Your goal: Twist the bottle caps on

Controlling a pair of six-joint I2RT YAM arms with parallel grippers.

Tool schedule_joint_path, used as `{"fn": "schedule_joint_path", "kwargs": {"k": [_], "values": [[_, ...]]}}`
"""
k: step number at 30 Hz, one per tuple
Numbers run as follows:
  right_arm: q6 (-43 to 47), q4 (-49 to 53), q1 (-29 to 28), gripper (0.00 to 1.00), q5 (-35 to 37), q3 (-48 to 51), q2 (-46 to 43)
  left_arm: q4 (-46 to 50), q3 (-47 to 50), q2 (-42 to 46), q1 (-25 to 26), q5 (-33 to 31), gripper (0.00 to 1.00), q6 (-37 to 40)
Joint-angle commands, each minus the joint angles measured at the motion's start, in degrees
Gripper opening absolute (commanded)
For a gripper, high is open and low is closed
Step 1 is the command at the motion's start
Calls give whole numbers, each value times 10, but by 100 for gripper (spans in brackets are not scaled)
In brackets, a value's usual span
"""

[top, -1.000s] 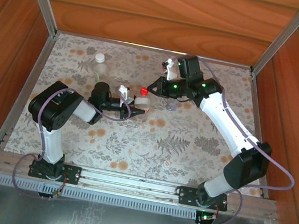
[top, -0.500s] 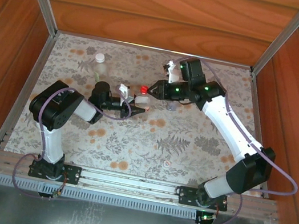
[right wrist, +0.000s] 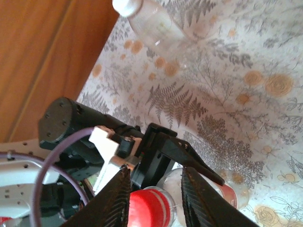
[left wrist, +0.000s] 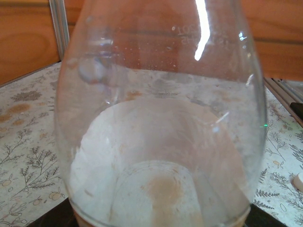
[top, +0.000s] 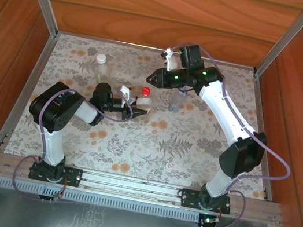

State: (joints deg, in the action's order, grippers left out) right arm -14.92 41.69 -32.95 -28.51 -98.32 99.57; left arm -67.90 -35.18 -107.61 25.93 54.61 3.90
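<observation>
My left gripper point(top: 135, 111) is clamped on the labelled bottle point(top: 145, 104), upright near the table's centre, evidently to stop it rotating. Its red cap point(top: 145, 92) sits on the neck. My right gripper point(top: 153, 78) hovers above the cap with jaws parted and empty, placed to close on it for a turn.

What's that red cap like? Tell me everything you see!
The red cap is small, round, shiny plastic with pale lines round its side. It sits on top of the bottle with the red-orange label, which the left gripper holds near the middle of the table. The right gripper has its fingers apart above it, not touching it.
</observation>
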Motion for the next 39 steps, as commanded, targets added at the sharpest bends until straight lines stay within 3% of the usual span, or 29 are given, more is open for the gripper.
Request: {"fn": "schedule_joint_path", "kwargs": {"k": [1, 9, 39], "values": [[14, 31, 2, 30, -46, -13, 7, 107, 27, -25, -5, -14, 49, 8], [14, 38, 1, 21, -64, -1, 10, 107, 26, -29, -5, -14, 49, 6], [-16, 6, 1, 18, -30, 82, -70, 108, 20, -35, -6, -13, 49, 0]]}}
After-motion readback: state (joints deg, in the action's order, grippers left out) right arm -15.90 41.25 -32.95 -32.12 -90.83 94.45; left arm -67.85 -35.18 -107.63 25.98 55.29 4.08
